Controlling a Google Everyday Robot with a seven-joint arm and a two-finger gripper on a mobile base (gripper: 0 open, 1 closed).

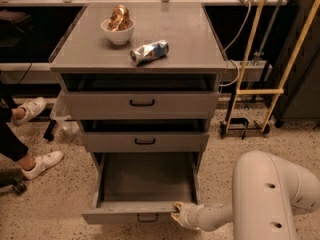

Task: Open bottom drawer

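The grey cabinet has three drawers. The bottom drawer [145, 184] stands pulled far out and shows an empty grey inside. Its short front panel [127, 214] sits at the lower edge of the view, with the small black loop handle [147, 217] at its centre. My gripper [179, 213] is at the right end of that front panel, against its top edge, on the end of the white arm [260, 199] that comes in from the lower right. The middle drawer [145, 141] and the top drawer [142, 103] each stand slightly out.
On the cabinet top stand a white bowl [118, 31] with something brown in it and a crushed can [149, 52]. A person's legs and white shoes [42, 164] are at the left. A yellow-framed trolley [260, 91] stands at the right. The floor is speckled.
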